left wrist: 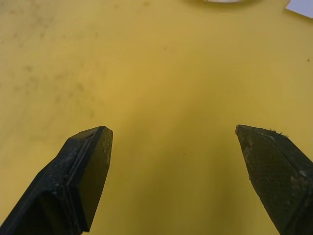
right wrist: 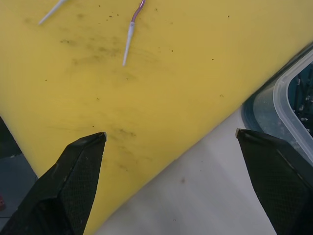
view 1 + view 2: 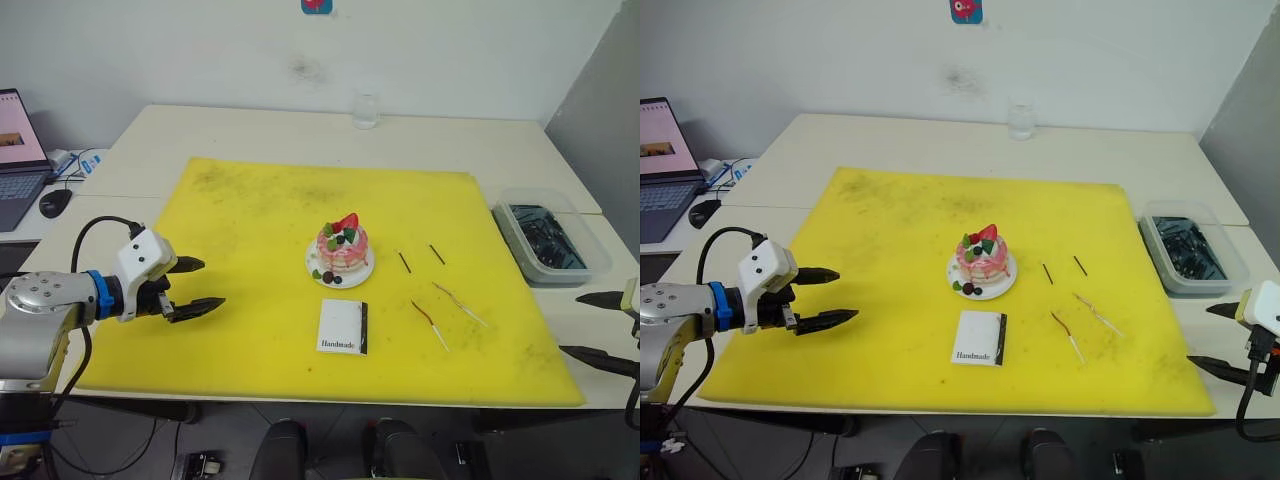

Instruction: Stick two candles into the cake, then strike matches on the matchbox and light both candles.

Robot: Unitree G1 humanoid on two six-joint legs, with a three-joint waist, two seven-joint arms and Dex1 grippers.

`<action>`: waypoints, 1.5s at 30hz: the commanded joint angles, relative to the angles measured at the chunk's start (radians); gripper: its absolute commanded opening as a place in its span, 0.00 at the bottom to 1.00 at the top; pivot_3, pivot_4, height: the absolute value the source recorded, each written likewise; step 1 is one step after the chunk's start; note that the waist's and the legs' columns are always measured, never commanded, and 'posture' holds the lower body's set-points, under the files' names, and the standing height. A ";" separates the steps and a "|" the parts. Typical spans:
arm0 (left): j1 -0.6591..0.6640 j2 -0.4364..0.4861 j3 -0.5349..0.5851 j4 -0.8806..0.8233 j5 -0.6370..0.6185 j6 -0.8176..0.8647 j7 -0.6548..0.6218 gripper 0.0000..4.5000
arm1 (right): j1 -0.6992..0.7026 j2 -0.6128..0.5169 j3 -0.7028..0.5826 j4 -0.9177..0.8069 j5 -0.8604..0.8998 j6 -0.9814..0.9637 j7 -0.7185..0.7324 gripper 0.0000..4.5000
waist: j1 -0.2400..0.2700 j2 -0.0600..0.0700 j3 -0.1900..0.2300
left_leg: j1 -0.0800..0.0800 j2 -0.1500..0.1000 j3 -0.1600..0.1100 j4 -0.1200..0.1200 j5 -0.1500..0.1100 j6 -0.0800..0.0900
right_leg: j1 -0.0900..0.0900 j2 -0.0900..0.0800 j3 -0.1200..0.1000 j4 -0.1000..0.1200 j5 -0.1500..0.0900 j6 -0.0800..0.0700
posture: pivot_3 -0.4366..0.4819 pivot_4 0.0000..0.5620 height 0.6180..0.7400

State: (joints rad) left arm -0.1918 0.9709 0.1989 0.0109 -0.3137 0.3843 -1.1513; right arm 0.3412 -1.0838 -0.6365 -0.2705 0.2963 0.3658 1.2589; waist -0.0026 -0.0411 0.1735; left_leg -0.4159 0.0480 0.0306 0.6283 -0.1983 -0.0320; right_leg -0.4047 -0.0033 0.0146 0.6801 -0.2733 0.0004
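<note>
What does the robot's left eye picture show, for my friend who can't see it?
A small pink cake on a white plate sits in the middle of a yellow mat, with a white matchbox in front of it. Two candles and two matches lie on the robot's right of the cake. The left tool hovers open over the mat's left side.

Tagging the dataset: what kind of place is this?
Likely an office or lab test bench: pale tables against a bare white wall, a laptop and mouse alongside, a yellow mat as work surface.

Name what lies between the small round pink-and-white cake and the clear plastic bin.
In the left eye view: two short dark matches on the yellow mat between cake and bin.
</note>
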 commanded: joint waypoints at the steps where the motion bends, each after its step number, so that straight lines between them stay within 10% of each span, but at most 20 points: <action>1: -0.040 0.009 0.004 0.026 -0.012 -0.017 -0.012 1.00 | 0.005 0.005 -0.043 -0.023 0.001 -0.012 -0.005 0.99 | 0.000 0.000 0.000 | 0.000 0.000 0.000 0.000 0.000 0.000 | 0.000 0.000 0.000 0.000 0.000 0.000 | 0.48 0.27 1.00; 18: -0.071 0.005 -0.021 0.086 -0.016 -0.049 -0.050 1.00 | 0.037 0.064 -0.077 -0.082 0.018 0.004 -0.057 0.99 | 0.000 0.000 0.000 | 0.000 0.000 0.001 0.000 0.000 0.000 | 0.000 0.000 0.000 0.000 0.000 0.001 | 0.48 0.27 1.00; 31: 0.003 -0.098 -0.024 -0.337 -0.277 0.217 0.035 1.00 | 0.010 0.150 -0.094 -0.315 0.107 0.132 -0.196 0.99 | 0.000 0.000 0.000 | 0.000 0.000 -0.001 0.001 0.000 0.000 | 0.001 0.000 0.001 0.001 0.001 0.002 | 0.48 0.27 1.00; 45: 0.038 -0.145 -0.158 -0.613 -0.420 0.312 0.061 1.00 | -0.100 0.207 0.314 -0.464 0.019 0.369 -0.520 0.99 | -0.002 0.000 -0.001 | 0.001 -0.001 -0.002 0.003 0.000 0.000 | 0.001 0.002 0.002 0.001 0.001 0.001 | 0.48 0.27 1.00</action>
State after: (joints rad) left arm -0.1465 0.8396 0.0651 -0.5690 -0.7431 0.7270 -1.1004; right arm 0.2711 -0.8832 -0.3688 -0.7512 0.3517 0.7175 0.7938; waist -0.0042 -0.0407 0.1728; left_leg -0.4151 0.0469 0.0290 0.6311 -0.1980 -0.0318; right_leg -0.4034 -0.0017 0.0168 0.6811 -0.2725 0.0015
